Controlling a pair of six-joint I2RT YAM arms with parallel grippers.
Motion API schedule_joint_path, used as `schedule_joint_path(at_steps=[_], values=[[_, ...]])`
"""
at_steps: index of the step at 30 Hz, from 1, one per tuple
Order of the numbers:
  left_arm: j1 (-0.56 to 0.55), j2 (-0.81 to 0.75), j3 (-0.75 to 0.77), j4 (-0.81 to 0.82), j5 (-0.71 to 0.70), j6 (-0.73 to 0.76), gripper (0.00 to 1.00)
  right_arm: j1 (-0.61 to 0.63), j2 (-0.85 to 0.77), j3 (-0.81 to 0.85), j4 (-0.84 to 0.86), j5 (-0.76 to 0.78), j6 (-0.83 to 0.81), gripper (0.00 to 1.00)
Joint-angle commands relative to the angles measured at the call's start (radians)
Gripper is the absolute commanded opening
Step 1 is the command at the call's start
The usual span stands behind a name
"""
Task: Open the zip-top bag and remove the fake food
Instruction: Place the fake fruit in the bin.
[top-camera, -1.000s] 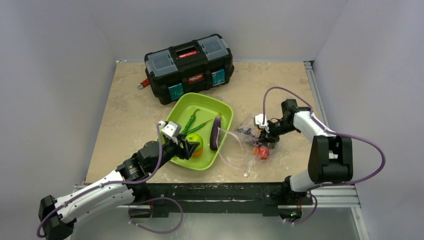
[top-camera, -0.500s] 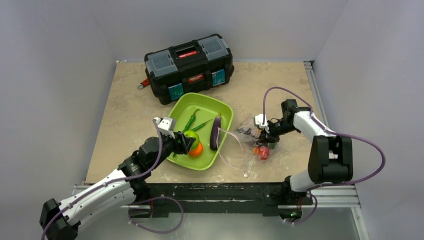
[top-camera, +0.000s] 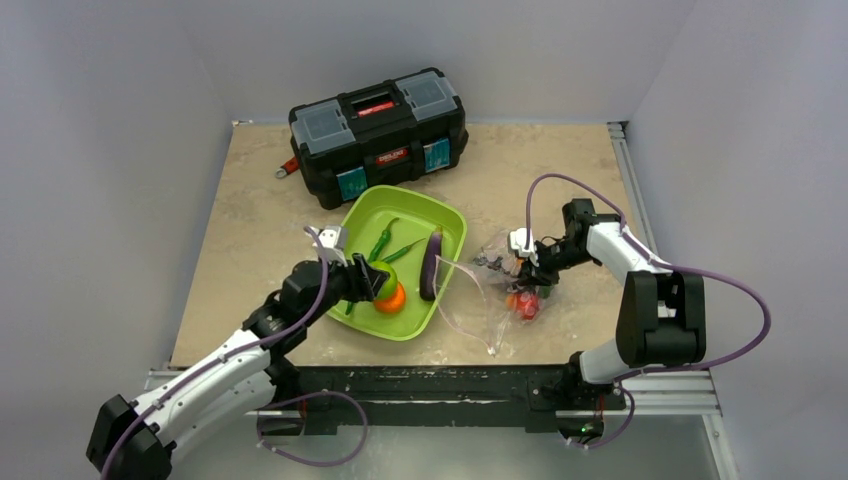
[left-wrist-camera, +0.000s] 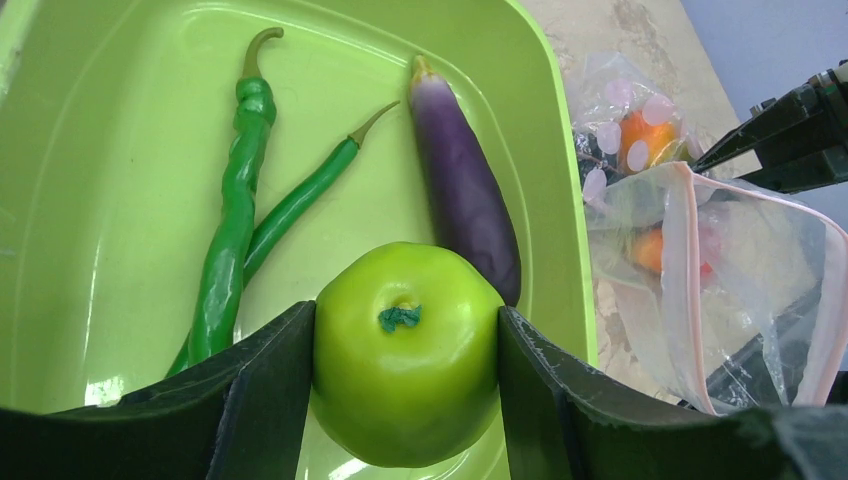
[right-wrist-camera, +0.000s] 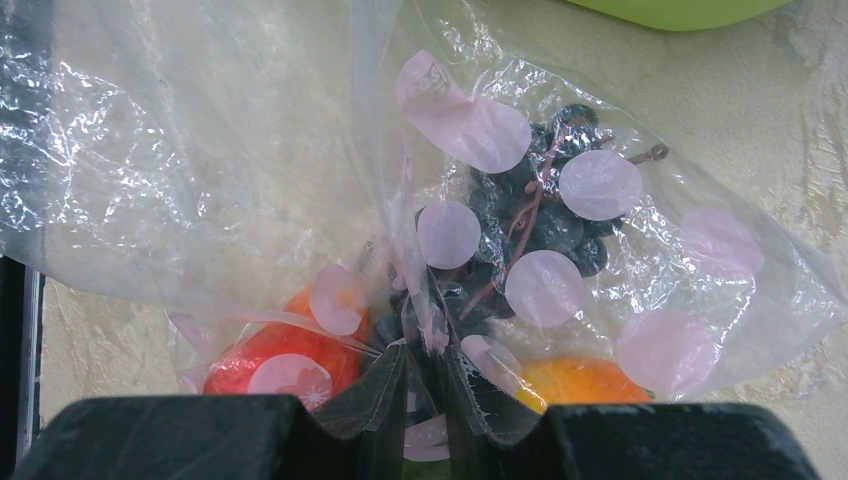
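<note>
Left wrist view: nearest the camera, the left gripper (left-wrist-camera: 405, 330) holds a round green fruit (left-wrist-camera: 405, 370) between its two fingers, both pressed against its sides, over the near end of a lime-green tray (left-wrist-camera: 100, 200). Beyond the fruit, two green chili peppers (left-wrist-camera: 235, 220) and a purple eggplant (left-wrist-camera: 465, 200) lie in the tray. Past the tray's right rim, on the pale stone surface (left-wrist-camera: 620, 30), sits the clear bag (left-wrist-camera: 760, 250), its pink zip strip (left-wrist-camera: 682, 260) parted so the mouth gapes.

The right wrist view shows the right gripper (right-wrist-camera: 425, 400) closed narrow on a fold of the bag's plastic. Dark berries (right-wrist-camera: 530, 230), a large red fruit (right-wrist-camera: 275, 365) and an orange-yellow mango (right-wrist-camera: 580, 380) are inside.

From above, an orange (top-camera: 391, 299) rests in the tray just beside the held fruit. A black toolbox (top-camera: 378, 135) stands at the far end.

The bag is open and the emptying looks roughly half done. The held fruit awaits release, and at least three pieces remain bagged.

Compared with a second ago, the left gripper sits slightly lower over the tray, uncovering more of the orange. The right arm and bag are unchanged.
</note>
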Motion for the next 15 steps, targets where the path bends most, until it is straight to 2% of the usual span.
schedule_joint_path(at_steps=[1,15], values=[[0.028,0.035,0.009,0.056,0.060,-0.039,0.00,-0.005,0.012,0.024,-0.019,-0.009,-0.012,0.19],[0.068,0.142,0.072,0.042,0.117,-0.051,0.00,-0.004,0.014,0.026,-0.023,-0.009,-0.013,0.19]])
